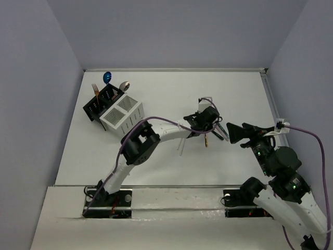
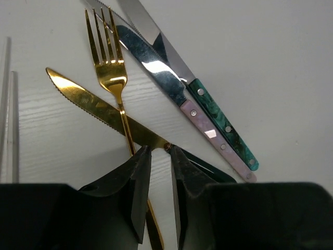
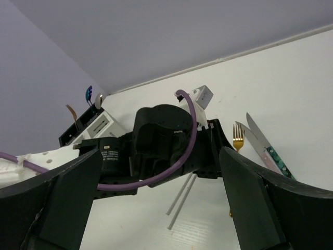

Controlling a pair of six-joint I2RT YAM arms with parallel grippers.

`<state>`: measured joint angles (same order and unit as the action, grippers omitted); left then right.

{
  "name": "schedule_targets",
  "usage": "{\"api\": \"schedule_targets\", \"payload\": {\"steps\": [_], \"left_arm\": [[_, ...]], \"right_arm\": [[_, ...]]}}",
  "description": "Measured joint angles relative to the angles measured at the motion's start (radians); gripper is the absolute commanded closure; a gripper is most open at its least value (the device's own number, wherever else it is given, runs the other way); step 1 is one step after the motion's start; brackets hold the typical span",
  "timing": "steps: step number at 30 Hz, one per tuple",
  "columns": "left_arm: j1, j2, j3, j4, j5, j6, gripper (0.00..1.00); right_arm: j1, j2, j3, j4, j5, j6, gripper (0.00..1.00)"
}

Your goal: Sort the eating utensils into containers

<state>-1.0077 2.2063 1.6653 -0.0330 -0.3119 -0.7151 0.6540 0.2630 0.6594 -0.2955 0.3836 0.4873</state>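
A gold fork (image 2: 112, 73) lies crossed over a gold-bladed knife (image 2: 99, 107) on the white table. Beside them are two silver-bladed knives, one green-handled (image 2: 221, 122) and one pink-handled (image 2: 210, 133). My left gripper (image 2: 160, 159) hovers low over the crossing point, open by a narrow gap with the fork's handle showing between its fingers. White chopsticks (image 1: 183, 146) lie just left of it. My right gripper (image 1: 230, 133) stands wide open to the right of the pile, holding nothing. The black caddy (image 1: 99, 104) holds a blue spoon (image 1: 107, 78), a silver spoon (image 1: 124, 86) and a gold fork (image 1: 95, 89).
The white caddy (image 1: 124, 115) stands against the black one at the back left. In the right wrist view the left arm's wrist (image 3: 166, 140) and purple cable (image 3: 192, 135) fill the middle, with the chopsticks (image 3: 182, 200) below. Grey walls enclose the table.
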Motion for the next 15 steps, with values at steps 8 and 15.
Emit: {"api": "schedule_targets", "payload": {"steps": [8, 15], "left_arm": [[-0.004, 0.057, 0.006, -0.067, -0.053, 0.014, 0.82], [-0.007, 0.059, 0.008, -0.085, -0.098, 0.031, 0.81]], "right_arm": [[0.000, 0.000, 0.000, 0.000, -0.018, 0.000, 0.00], [0.000, 0.000, 0.000, 0.000, -0.022, 0.003, 0.00]]}}
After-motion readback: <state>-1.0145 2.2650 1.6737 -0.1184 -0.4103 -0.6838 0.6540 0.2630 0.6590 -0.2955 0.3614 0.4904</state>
